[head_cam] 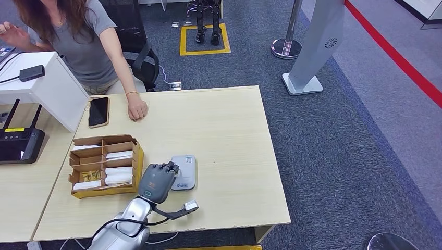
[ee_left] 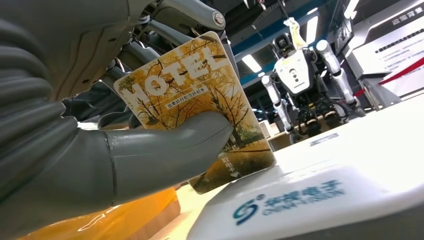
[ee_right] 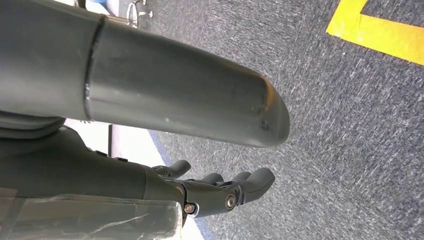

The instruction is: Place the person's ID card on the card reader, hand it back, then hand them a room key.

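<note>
Left wrist view, left hand (ee_left: 115, 150) pinching hotel room key (ee_left: 195, 100), card tilted on edge, lower corner touching white card reader (ee_left: 320, 200), right hand (ee_right: 220, 192) empty, fingers slightly curled.

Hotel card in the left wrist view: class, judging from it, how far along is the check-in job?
In hand: the left hand holds a room key card printed HOTEL, beside the card reader. No ID card is visible, so whether the reader step is done cannot be told. Left: passing the key to the person, whose hand rests on the table.
</note>
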Robot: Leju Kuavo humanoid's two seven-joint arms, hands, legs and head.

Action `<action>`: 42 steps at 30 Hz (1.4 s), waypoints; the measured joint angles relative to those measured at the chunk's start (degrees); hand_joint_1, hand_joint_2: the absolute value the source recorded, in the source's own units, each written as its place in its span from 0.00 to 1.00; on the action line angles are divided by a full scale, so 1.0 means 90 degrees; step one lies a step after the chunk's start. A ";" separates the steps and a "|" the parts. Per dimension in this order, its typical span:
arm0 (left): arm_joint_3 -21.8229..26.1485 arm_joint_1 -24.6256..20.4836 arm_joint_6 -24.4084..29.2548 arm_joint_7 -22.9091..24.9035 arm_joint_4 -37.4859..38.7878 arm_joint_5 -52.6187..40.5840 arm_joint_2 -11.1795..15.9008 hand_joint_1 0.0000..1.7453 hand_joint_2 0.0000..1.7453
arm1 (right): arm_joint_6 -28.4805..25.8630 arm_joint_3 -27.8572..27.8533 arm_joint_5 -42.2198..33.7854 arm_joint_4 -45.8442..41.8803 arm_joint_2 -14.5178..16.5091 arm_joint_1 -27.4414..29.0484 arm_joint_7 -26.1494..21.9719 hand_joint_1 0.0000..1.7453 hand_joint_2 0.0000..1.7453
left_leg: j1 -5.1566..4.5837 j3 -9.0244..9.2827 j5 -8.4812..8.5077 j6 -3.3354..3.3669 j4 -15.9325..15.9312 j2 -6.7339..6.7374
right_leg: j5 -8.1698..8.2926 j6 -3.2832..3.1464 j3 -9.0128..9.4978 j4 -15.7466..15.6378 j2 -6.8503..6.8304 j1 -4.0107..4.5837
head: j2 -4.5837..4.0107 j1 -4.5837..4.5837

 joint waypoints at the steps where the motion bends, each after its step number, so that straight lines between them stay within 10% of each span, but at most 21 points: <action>1: -0.0025 0.0003 0.0008 -0.0002 -0.0009 -0.0002 -0.0001 1.00 1.00 | 0.0001 0.0007 0.0000 0.0000 0.0000 0.0000 0.0000 0.00 0.00 | 0.0000 0.0000 0.0000 0.0000 0.0000 0.0000 | 0.0000 0.0000 0.0000 0.0000 0.0000 0.0000 | 0.0000 0.0000; 35: -0.0082 0.0361 0.0015 0.0014 -0.1072 0.0060 0.0177 1.00 1.00 | 0.0008 0.0174 -0.0009 0.0000 0.0000 -0.0032 0.0000 0.00 0.00 | 0.0000 -0.0004 0.0000 0.0000 0.0000 -0.0001 | 0.0000 0.0000 -0.0002 0.0001 -0.0001 0.0000 | 0.0000 -0.0001; 42: 0.1540 0.0666 -0.0040 -0.2254 -0.2691 0.3846 -0.0015 1.00 1.00 | -0.0110 0.0174 -0.0030 0.0002 0.0001 0.0027 -0.0020 0.00 0.00 | 0.0001 -0.0005 0.0000 0.0000 0.0000 0.0006 | 0.0000 0.0000 -0.0006 0.0001 0.0003 0.0001 | 0.0000 0.0006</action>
